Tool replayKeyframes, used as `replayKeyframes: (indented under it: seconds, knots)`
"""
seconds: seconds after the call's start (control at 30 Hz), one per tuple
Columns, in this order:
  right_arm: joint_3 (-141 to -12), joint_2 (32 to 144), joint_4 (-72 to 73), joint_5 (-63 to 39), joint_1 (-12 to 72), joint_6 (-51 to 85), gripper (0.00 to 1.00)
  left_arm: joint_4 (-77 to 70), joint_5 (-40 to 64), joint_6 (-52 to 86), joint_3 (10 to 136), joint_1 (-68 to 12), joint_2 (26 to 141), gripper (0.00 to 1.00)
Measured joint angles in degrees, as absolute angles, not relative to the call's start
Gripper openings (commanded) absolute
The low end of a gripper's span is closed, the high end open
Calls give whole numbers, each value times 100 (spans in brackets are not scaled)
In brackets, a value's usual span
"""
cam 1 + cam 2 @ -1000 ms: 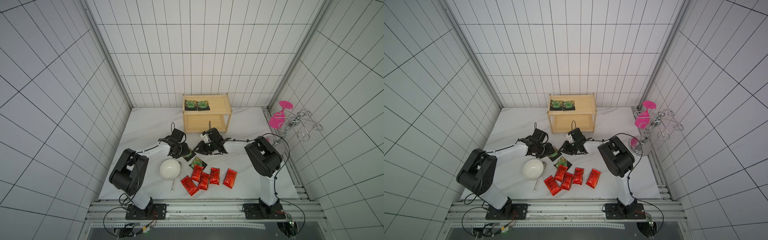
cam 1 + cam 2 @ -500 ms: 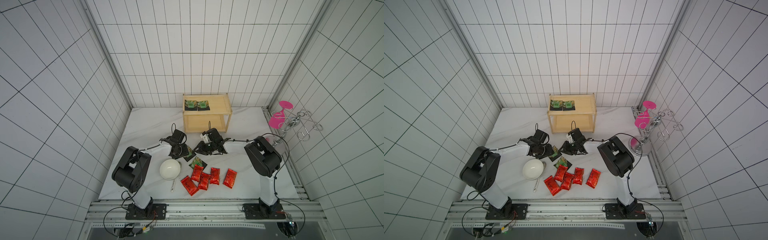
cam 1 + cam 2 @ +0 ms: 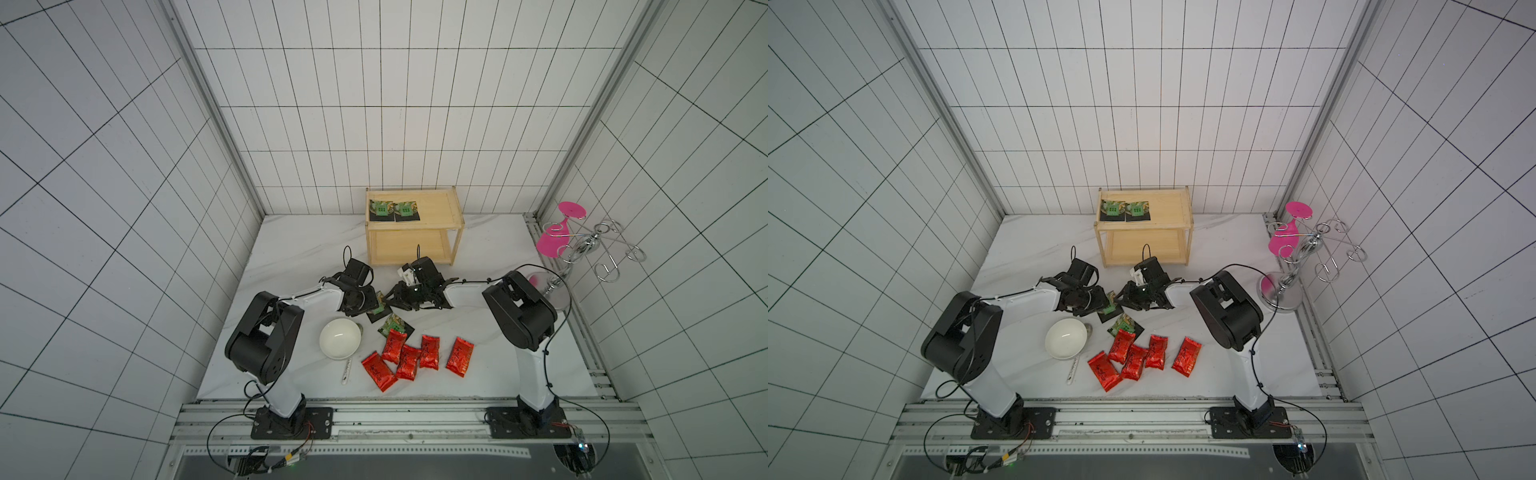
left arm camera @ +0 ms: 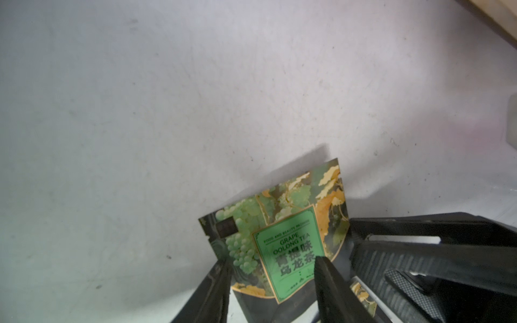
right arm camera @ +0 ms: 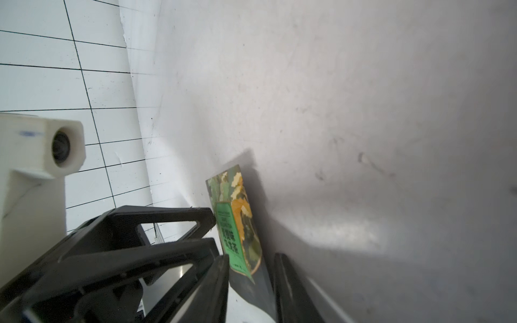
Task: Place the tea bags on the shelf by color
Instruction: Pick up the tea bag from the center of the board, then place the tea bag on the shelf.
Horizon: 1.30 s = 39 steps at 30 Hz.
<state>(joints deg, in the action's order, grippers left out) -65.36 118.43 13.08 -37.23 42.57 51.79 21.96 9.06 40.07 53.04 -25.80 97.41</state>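
Barely moving, the left claw [image 4: 272, 271] and right claw [image 5: 251, 265] flank the tilted sachet [image 3: 379, 308] mid-frame, jaws part-open, whether clamped unclear, so its shelf [image 3: 436, 208] placement waits.

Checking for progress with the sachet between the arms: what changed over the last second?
Barely anything. The left arm edged its shoulder link slightly inward; the left gripper hardly moved. Nothing was taken or let go. The right gripper, the green sachet standing between both pairs of jaws, the two sachets on the shelf and the red pouches stayed put.
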Motion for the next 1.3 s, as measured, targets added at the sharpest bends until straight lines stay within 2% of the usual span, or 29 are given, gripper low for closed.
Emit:
replayKeyframes:
  seconds: [0.27, 0.53, 0.83, 1.3]
  knots:
    - [-6536, 11926, 1437, -3835, 4272, 5343, 21, 1918, 1114, 4025, 5113, -2364, 9655, 50]
    - [-6536, 11926, 1481, -3804, 4276, 5343, 0, 1874, 1199, 4027, 5074, -2270, 9623, 51]
    - [-6534, 11636, 1505, -3535, 4276, 5266, 0, 2228, 1232, 4010, 5103, -1874, 9188, 50]
    - [-6086, 9542, 1114, -3280, 4169, 5039, 0, 2980, 1223, 3776, 5990, -1446, 7789, 51]
